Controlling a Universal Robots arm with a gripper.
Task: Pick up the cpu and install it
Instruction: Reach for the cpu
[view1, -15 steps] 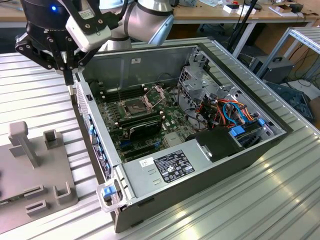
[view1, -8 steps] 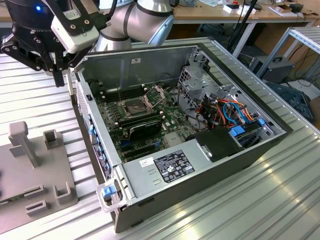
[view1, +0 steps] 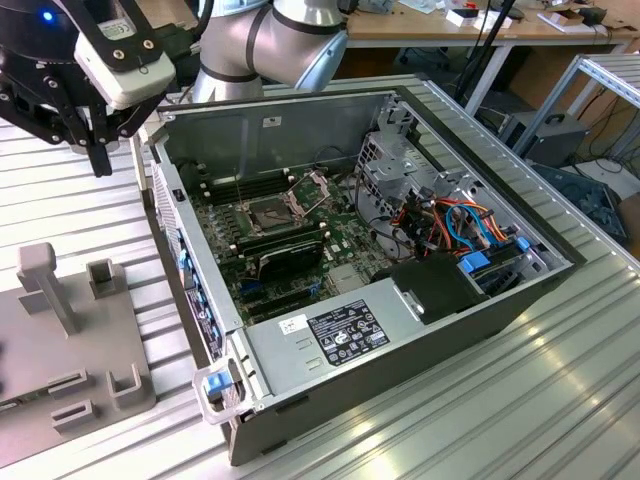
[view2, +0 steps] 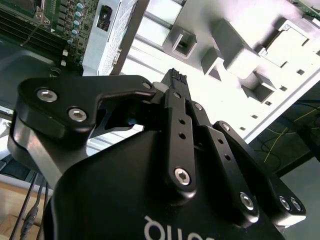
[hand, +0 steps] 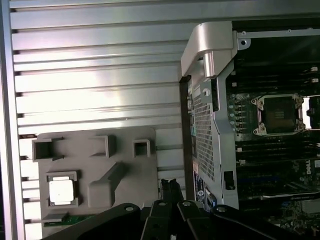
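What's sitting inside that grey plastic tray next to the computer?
A small silvery square chip, the cpu, lies in one recess of the grey plastic tray. The other pockets look empty. A green strip below it is partly hidden by the black gripper.

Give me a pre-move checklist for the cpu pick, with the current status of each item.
1. cpu seated in its pocket on the grey fixture: ok.
2. Gripper empty: ok, nothing is held between its jaws.
3. Jaws open for the pick: not ok, they look closed together.
4. Gripper lined up over the cpu: not ok, in the first wrist view the cpu lies well off to one side of it.
5. Socket in the computer case free to receive the chip: ok, its cavity looks bare.
6. cpu orientation matched to the socket: cannot tell.
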